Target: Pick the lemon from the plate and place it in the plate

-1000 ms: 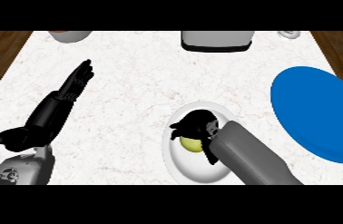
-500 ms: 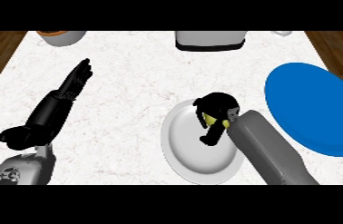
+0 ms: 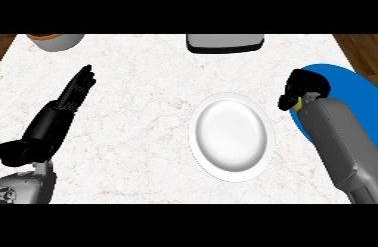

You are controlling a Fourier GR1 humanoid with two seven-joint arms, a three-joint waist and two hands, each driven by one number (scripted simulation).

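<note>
My right hand (image 3: pixel 303 88) is curled round the yellow lemon (image 3: pixel 297 105), of which only a thin sliver shows beneath the fingers. It hangs over the left edge of the blue plate (image 3: pixel 354 91) at the right. The white plate (image 3: pixel 230 136) in the middle of the counter holds nothing. My left hand (image 3: pixel 70 98) rests at the left with its fingers straight, pointing away from me.
At the back edge stands a grey appliance (image 3: pixel 224 42). A grey bowl with an orange inside (image 3: pixel 56 40) sits at the back left. A wooden floor shows beyond the counter at the far right.
My right hand has lifted the lemon off the white plate and carried it right to the blue plate's edge. The view has shifted. The left hand has stayed still.
</note>
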